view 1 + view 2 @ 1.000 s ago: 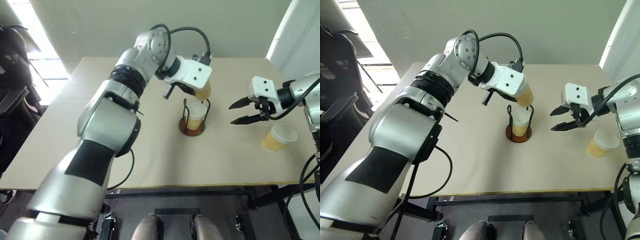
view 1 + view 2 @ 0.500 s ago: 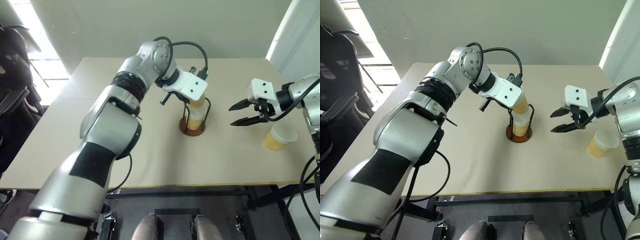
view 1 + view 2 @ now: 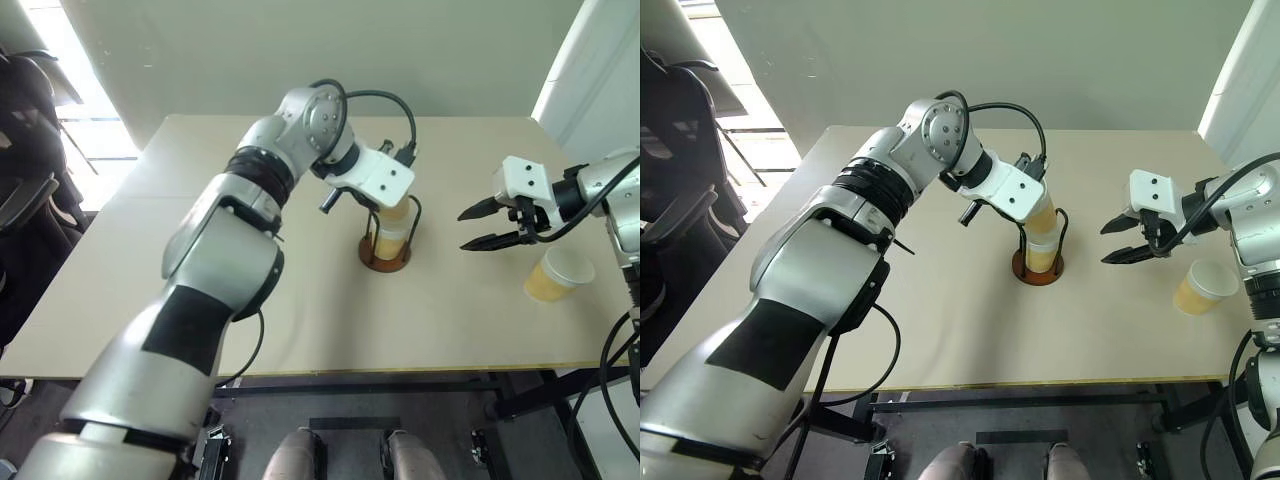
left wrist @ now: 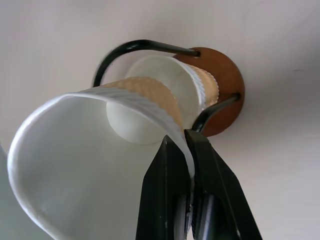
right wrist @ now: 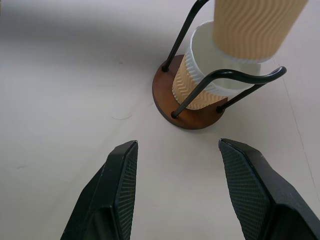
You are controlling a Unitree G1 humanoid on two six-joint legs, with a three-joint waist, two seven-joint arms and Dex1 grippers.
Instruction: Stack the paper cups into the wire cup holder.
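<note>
Wire cup holder (image 3: pixel 386 258): round reddish-brown base with black upright wire loops, standing near the centre of the worktop (image 3: pixel 300 300).

Seated cup (image 5: pixel 200 80): one paper cup, tan ribbed wall and white rim, upright inside the loops on the base.

Held cup (image 5: pixel 252 27): second paper cup, its bottom just above the mouth of the seated cup, upper part still above the wire loops and leaning slightly. In the left wrist view its white inside fills the foreground, with the holder beyond it.

Left gripper (image 4: pixel 186 150): fingers together, clamped on the rim wall of the held cup, one finger inside and one outside; the arm comes in from about 10 o'clock of the holder.

Loose cup (image 3: pixel 558 275): third paper cup, on the worktop at roughly 3 o'clock of the holder, well apart from it, upright with its mouth up.

Right gripper (image 3: pixel 480 226): fingers apart, holding nothing, hanging above the worktop between the holder and the loose cup, pointing at the holder.
</note>
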